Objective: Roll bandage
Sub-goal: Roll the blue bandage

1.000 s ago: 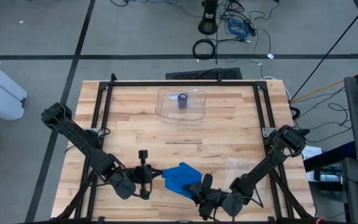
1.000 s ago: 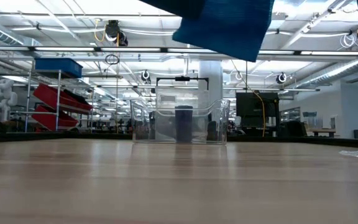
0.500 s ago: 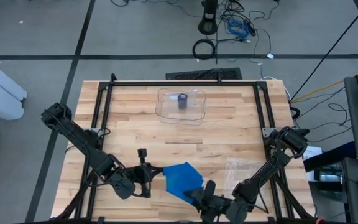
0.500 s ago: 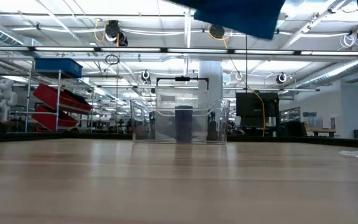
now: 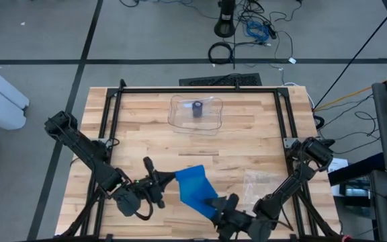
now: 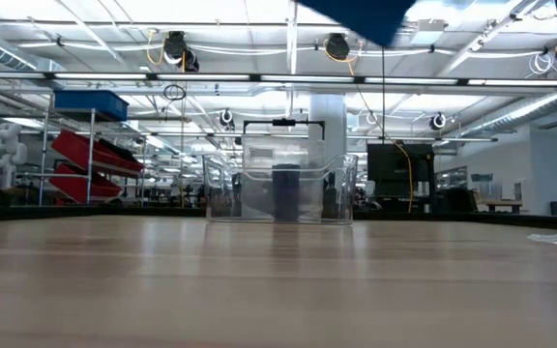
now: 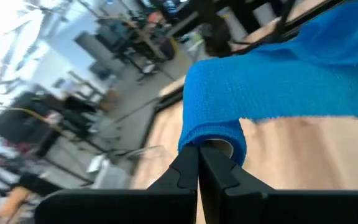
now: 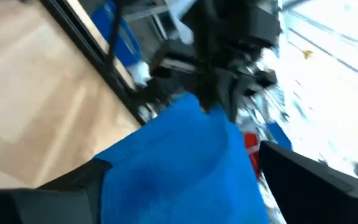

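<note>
One bandage [image 6: 356, 16] corner, rest cropped

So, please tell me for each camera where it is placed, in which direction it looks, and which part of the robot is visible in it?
High view: above, straight down on the wooden table; both arms, blue bandage between the left gripper and right gripper.
Low view: table height, level towards the clear container; no arm.
Left wrist view: on the left arm; its shut fingers pinch the bandage roll.
Right wrist view: on the right arm; open fingers astride the bandage.
All four share the bandage.
</note>
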Tool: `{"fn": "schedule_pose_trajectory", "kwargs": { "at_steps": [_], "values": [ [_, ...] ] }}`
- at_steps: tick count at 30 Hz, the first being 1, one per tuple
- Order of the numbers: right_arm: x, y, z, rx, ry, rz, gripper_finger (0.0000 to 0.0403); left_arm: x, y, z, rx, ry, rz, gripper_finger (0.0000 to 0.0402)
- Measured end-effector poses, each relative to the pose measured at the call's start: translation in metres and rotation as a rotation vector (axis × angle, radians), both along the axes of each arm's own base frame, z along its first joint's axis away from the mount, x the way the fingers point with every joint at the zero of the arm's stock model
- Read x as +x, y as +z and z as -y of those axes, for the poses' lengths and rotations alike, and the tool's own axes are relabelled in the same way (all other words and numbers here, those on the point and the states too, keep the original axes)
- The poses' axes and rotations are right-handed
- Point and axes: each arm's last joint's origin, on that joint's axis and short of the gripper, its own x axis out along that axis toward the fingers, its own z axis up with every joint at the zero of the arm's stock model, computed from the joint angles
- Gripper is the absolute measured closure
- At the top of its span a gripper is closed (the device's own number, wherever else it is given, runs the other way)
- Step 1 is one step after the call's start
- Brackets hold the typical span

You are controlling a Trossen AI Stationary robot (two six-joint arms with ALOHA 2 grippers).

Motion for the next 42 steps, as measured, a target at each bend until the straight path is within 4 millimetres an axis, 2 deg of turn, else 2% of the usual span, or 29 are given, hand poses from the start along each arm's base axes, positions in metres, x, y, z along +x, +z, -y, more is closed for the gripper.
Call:
{"fn": "schedule_pose_trajectory", "kwargs": {
  "at_steps": [3,15,18,20,23,28,32,36,39,42],
  "values": [
    [-0.002,-0.001,0.0,-0.002,-0.041,-0.005,0.0076,0.001,0.005,0.0,0.021,0.023,0.032,0.0402],
    [0.009,-0.012,0.015,0.226,-0.137,0.06,0.0076,0.005,0.036,0.006,0.064,-0.041,0.18,0.0402],
    [0.008,-0.019,0.02,0.105,-0.216,0.0,0.0076,0.004,0.037,0.011,0.049,-0.147,0.197,0.0402],
    [0.006,-0.024,0.021,-0.006,-0.254,-0.056,0.0076,0.003,0.037,0.013,0.048,-0.148,0.198,0.0402],
    [0.0,-0.029,0.022,-0.177,-0.301,-0.14,0.0076,0.001,0.037,0.011,0.058,-0.049,0.191,0.0402],
    [-0.004,-0.028,0.017,-0.253,-0.294,-0.175,0.0076,0.006,0.036,0.001,0.018,0.082,0.204,0.0402],
    [-0.001,-0.023,0.015,-0.196,-0.246,-0.149,0.0076,0.012,0.035,-0.005,-0.023,0.066,0.223,0.0402],
    [0.002,-0.02,0.015,-0.005,-0.234,-0.046,0.0076,0.013,0.035,-0.006,-0.021,0.058,0.22,0.0402],
    [0.002,-0.02,0.015,0.132,-0.241,0.028,0.0076,0.01,0.033,-0.002,0.051,0.034,0.176,0.0402],
    [0.0,-0.019,0.014,0.187,-0.238,0.059,0.008,0.006,0.029,0.003,0.152,-0.005,0.104,0.0402]
  ]
}}
